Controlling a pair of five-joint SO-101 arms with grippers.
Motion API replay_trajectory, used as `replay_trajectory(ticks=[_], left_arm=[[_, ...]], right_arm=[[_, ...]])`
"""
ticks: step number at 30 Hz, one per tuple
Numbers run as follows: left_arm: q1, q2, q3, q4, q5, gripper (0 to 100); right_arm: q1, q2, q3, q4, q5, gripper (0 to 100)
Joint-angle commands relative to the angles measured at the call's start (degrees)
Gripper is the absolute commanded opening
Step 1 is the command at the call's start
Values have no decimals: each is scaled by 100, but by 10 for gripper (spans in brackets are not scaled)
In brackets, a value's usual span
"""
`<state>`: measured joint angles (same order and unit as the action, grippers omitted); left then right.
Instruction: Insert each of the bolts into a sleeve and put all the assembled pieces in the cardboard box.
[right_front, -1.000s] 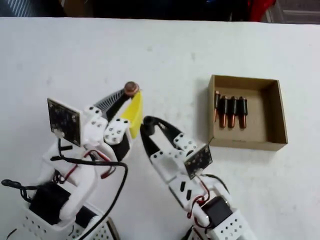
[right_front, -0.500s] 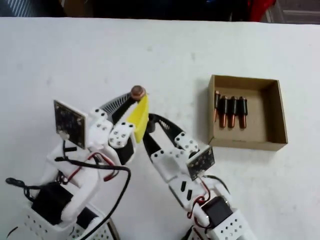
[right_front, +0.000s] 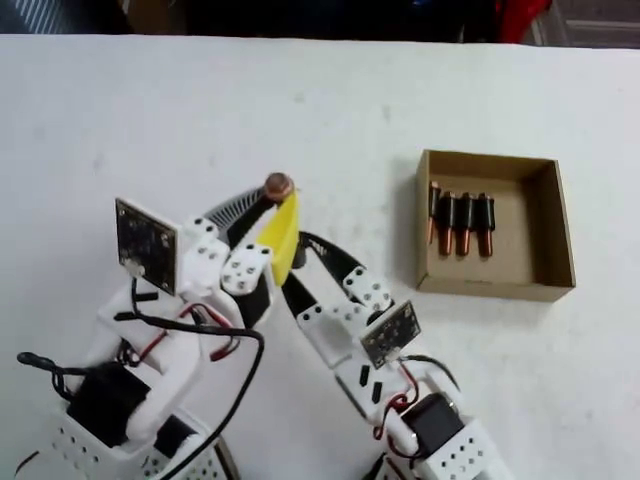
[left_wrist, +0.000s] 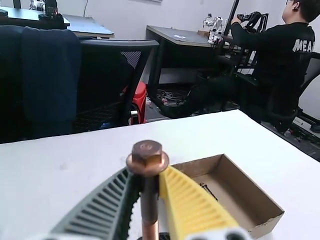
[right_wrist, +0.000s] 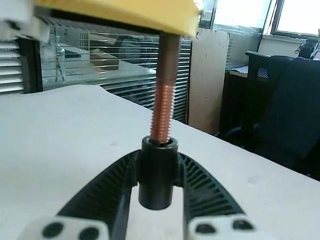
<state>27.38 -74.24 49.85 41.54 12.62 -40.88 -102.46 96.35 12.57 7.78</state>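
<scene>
My left gripper (left_wrist: 146, 187) is shut on a copper bolt (left_wrist: 148, 190), held upright with its hex head (right_front: 278, 185) on top. Just below it my right gripper (right_wrist: 157, 182) is shut on a black sleeve (right_wrist: 157, 172), and the bolt's threaded end (right_wrist: 163, 112) enters the sleeve's top opening. In the high view both grippers meet left of the cardboard box (right_front: 545, 235), with the yellow finger (right_front: 278, 235) over the right gripper (right_front: 292, 258). Several assembled bolt-and-sleeve pieces (right_front: 461, 222) lie side by side in the box's left half.
The white table (right_front: 340, 110) stretches open behind and to the left of the arms. The box's right half (right_front: 525, 225) holds nothing. Chairs, desks and a seated person are in the room beyond the table's far edge.
The left gripper has carried the bolt rightward and slightly toward the right gripper, bringing the bolt tip into the sleeve. The right arm shifted a little leftward beneath it.
</scene>
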Motion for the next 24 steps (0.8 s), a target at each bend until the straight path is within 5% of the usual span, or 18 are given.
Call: replay_trajectory(ticks=[1, 24], left_arm=[[57, -92, -35, -299, 35, 22], [48, -92, 290, -9, 18, 22]], right_arm=[[-40, -66, 53, -127, 70, 17], [-40, -66, 53, -127, 70, 17]])
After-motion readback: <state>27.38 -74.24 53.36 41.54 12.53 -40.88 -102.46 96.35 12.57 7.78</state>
